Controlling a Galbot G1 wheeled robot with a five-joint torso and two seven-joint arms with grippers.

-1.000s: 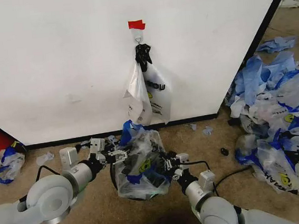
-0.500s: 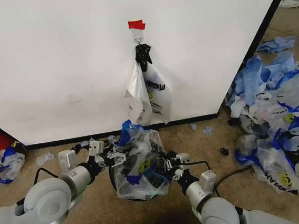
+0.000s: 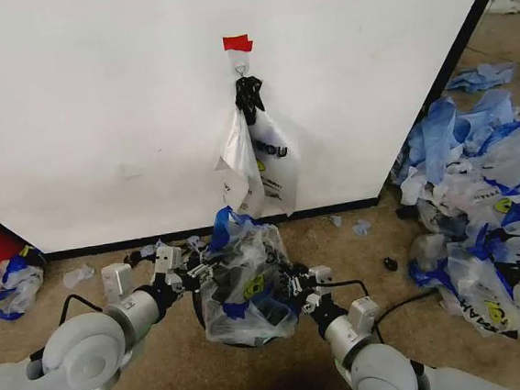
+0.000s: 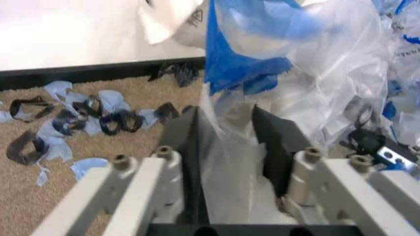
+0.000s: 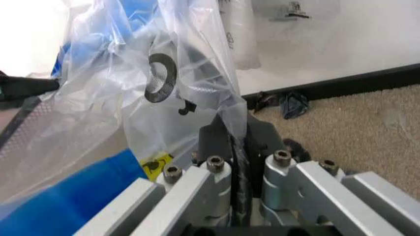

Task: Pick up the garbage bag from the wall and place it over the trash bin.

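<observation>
We are draping: the bag (image 3: 245,279) sits over the bin (image 3: 220,332), left pincer (image 3: 197,274) closing on its film and right pincer (image 3: 299,293) clamped on its film. Next, pull the rim down evenly.

Pretty bright and even overall, soft indoor light with no harsh shadows. The wall (image 3: 94,100) is close to blown out in the head view, and the upper left of both wrist views washes out to white too. The garbage bag (image 4: 328,73) picks up shiny glare streaks. The left wrist view is soft, especially the near fingers (image 4: 177,162) at the bottom. Lines bow a bit at the head view's edges.
</observation>
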